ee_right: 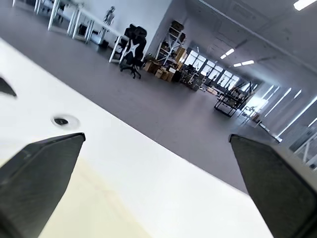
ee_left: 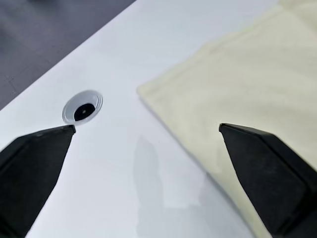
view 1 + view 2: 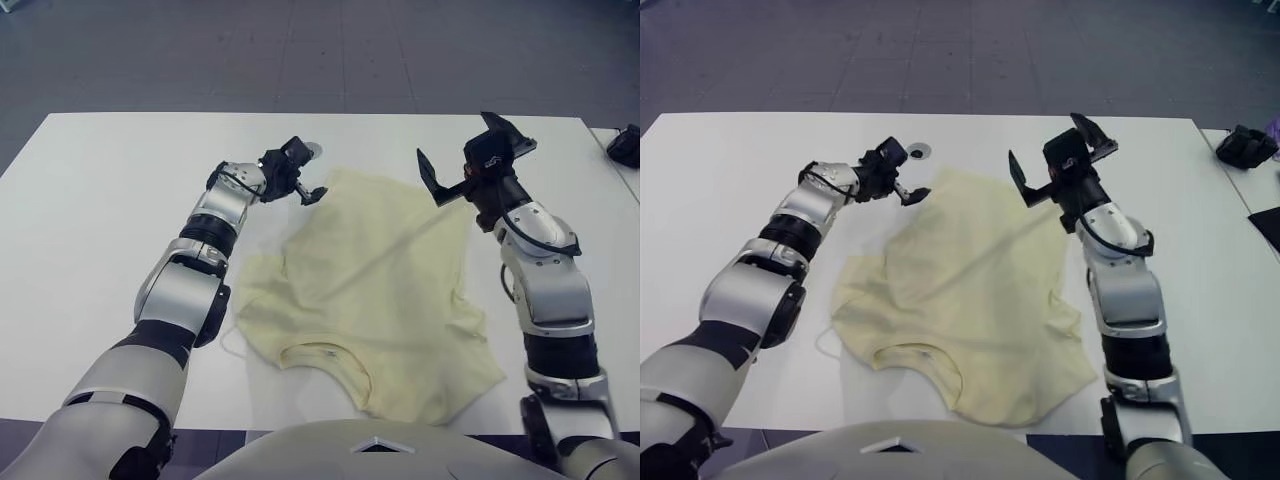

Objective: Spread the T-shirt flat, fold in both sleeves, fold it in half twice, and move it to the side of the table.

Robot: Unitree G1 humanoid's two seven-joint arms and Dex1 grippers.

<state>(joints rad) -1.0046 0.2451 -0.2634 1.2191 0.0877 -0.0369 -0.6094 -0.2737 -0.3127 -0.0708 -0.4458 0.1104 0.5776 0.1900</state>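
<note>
T-shirt (image 3: pixel 370 300) on table (image 3: pixel 110 190), crumpled, long axis near-to-far, collar (image 3: pixel 325 355) toward the robot. Sleeves bunched, hard to make out. Left gripper (image 2: pixel 147 128) wide open, empty, low just off the far-left corner. Right gripper (image 1: pixel 157 135) wide open, empty, raised over the far-right corner.

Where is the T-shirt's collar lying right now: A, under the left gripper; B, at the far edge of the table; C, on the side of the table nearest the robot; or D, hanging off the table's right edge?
C: the collar sits at the near end of the T-shirt, close to the robot's side of the table.
</note>
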